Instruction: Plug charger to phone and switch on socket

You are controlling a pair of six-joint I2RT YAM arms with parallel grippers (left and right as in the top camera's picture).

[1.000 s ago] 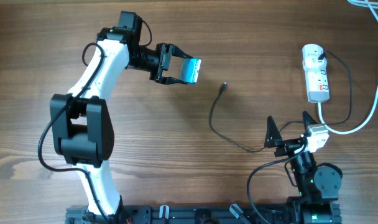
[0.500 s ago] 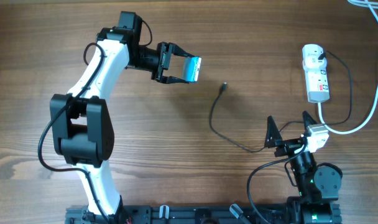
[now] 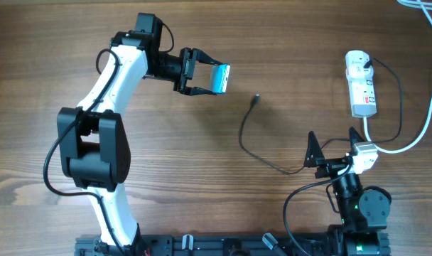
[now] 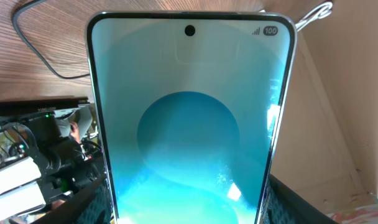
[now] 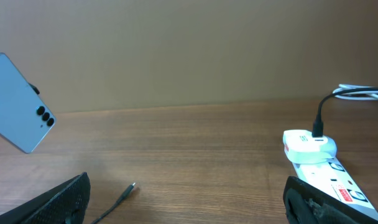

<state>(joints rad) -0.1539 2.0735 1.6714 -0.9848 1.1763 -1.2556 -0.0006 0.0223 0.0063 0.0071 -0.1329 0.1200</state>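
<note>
Gripped the phone (image 3: 220, 79) aloft in the left end effector (image 3: 209, 78), with arm stretched forward over the bench (image 3: 202, 163). Crouched folded at the near edge with right end effector (image 3: 332, 148) spread wide. Showed charger (image 3: 254, 101) plug free mid-bench, socket (image 3: 361, 89) far right.

— What's your work surface?
— You have a table (image 3: 202, 178) of brown wood, its grain running left to right across the whole overhead view.
— And behind it?
— In your right wrist view a plain tan wall (image 5: 189, 50) meets the table's far edge. The light is even: you get soft shadows and a faint sheen on the wood.
</note>
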